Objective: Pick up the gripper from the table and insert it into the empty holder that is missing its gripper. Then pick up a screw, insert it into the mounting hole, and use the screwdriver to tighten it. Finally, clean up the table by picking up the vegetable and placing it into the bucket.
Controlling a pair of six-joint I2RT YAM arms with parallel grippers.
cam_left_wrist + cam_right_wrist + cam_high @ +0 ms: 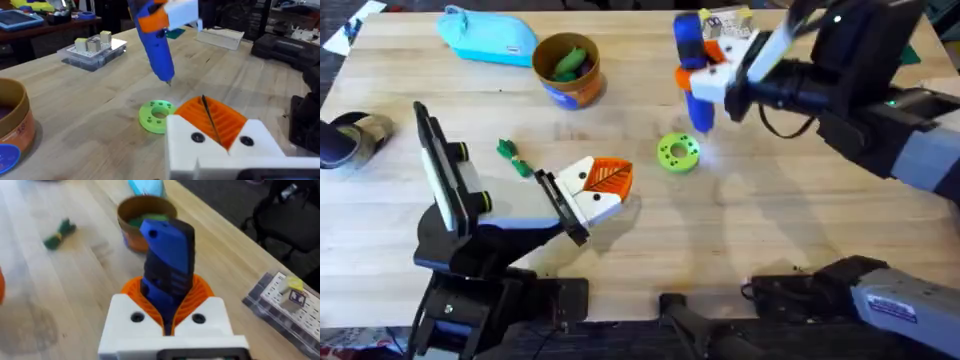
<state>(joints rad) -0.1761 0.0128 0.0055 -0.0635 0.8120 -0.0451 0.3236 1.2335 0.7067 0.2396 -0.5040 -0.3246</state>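
Note:
My right gripper (708, 72) is shut on a blue screwdriver (699, 108), held upright. Its tip hangs just above the table, beside a green ring-shaped disc (678, 152) with holes. My left gripper (603, 186), white with orange ribbed pads, is shut and sits well above the table left of the disc. One green vegetable (512, 156) lies on the table. Another lies inside the orange bucket (582, 92) with its blue band. The loose gripper piece and its holder are out of view. In the right wrist view the fingers (135, 322) clamp the screwdriver handle (167, 255).
A light-blue pouch (488, 35) lies at the far left, next to the bucket. A clear box of small parts (725, 22) stands at the far edge behind the screwdriver. A dark rounded object (345, 138) sits at the left edge. Bare wood stretches along the front right.

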